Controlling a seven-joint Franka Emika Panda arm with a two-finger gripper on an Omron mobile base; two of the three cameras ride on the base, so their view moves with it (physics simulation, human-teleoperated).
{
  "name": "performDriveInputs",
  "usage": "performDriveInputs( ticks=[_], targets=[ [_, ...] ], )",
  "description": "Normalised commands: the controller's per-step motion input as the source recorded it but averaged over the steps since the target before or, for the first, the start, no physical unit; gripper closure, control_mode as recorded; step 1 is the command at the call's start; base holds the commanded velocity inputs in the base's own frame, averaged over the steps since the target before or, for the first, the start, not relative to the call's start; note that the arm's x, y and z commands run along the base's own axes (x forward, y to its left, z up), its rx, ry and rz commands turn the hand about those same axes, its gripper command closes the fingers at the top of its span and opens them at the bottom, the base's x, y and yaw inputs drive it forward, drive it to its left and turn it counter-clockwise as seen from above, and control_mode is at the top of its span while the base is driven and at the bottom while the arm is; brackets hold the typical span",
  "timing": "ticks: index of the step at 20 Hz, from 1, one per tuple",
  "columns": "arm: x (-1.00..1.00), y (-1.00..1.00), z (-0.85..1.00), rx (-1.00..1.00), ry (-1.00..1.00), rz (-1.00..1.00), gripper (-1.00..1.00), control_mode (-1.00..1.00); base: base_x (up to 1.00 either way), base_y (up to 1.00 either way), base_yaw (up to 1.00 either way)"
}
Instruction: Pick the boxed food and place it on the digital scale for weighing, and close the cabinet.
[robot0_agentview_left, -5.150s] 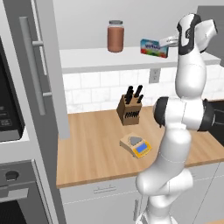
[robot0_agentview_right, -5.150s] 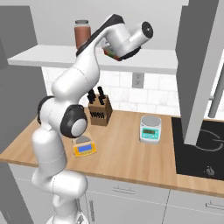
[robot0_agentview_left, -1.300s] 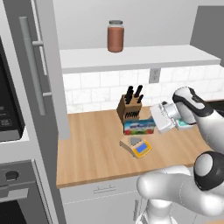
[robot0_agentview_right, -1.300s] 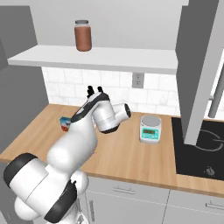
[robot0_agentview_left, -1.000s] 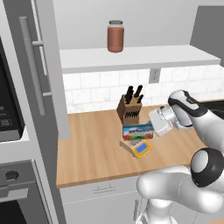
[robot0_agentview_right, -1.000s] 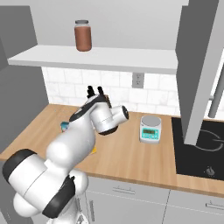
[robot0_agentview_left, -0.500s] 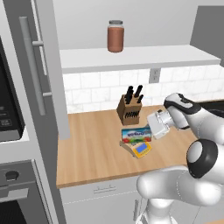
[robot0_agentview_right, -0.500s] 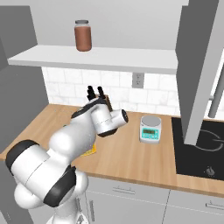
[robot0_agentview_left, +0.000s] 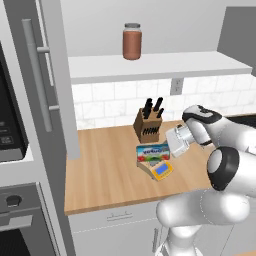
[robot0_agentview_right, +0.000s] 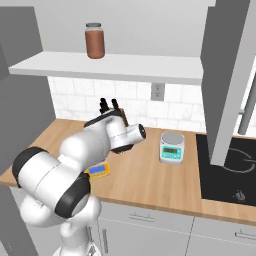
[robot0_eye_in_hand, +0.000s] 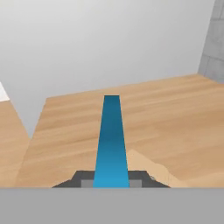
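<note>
Left base view: arm folded low over the worktop (robot0_agentview_left: 105, 170), elbow at the front edge, forearm reaching back and left, wrist level. Gripper (robot0_agentview_left: 169, 148) clamped on the boxed food (robot0_agentview_left: 153, 152), held face-out directly over the digital scale (robot0_agentview_left: 161, 170), near the front edge; contact with the plate not discernible. Hand view: blue carton edge (robot0_eye_in_hand: 111, 144) running straight out between the fingertips. Farther back, knife block (robot0_agentview_left: 149, 124) by the wall. Above, cabinet (robot0_agentview_left: 50, 75) door open, brown jar (robot0_agentview_left: 132, 41) on its shelf.

Knife block (robot0_agentview_left: 148, 126) crowds the digital scale (robot0_agentview_left: 158, 169) behind; bare counter (robot0_agentview_left: 105, 175) lies leftward.
</note>
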Motion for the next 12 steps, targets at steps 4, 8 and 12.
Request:
performDriveInputs(
  ticks=[4,8,12],
  targets=[
    [0.26,0.0,-0.24,0.0,0.0,0.0,1.0,-1.0,0.0,0.0,0.0],
    [0.12,0.0,-0.34,0.0,0.0,0.0,1.0,-1.0,0.0,0.0,0.0],
    [0.02,0.0,-0.31,0.0,0.0,0.0,1.0,-1.0,0.0,0.0,0.0]
  ],
)
